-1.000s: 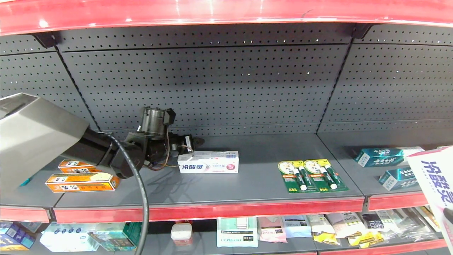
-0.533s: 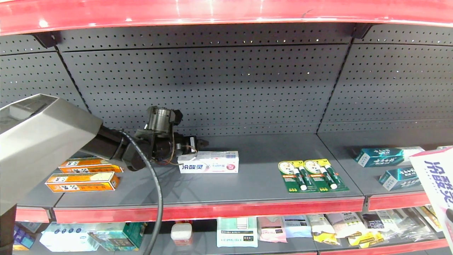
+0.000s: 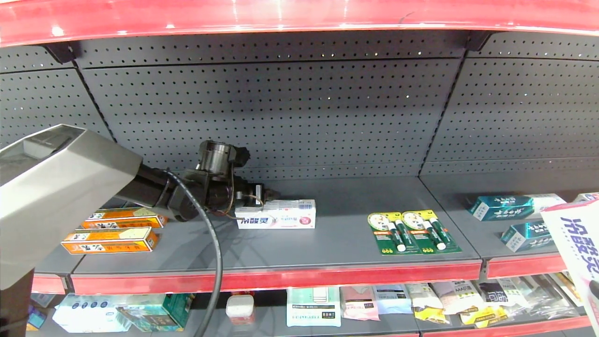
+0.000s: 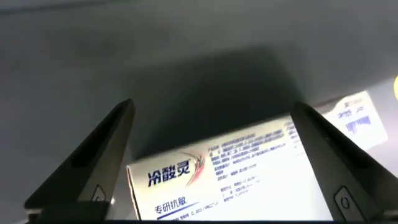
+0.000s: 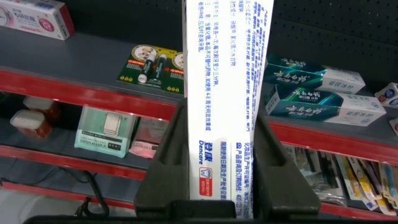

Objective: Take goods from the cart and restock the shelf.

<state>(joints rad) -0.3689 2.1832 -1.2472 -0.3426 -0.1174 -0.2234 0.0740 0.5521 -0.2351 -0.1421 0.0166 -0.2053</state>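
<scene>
left gripper (image 3: pixel 267 194) is sliding, spread wide, onto end of shelved box (image 3: pixel 276 215), likely straightening it | right gripper (image 5: pixel 221 121) is clamping spare box (image 5: pixel 227 62)

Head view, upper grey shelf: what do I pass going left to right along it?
Two flat orange boxes → white toothpaste box lying flat → pair of green blister cards → two teal cartons → second white toothpaste box, held upright in front of the shelf at the right edge.

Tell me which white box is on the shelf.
The white box lying flat on the shelf, beneath the open left gripper; the other box stands clamped in the right gripper.
</scene>
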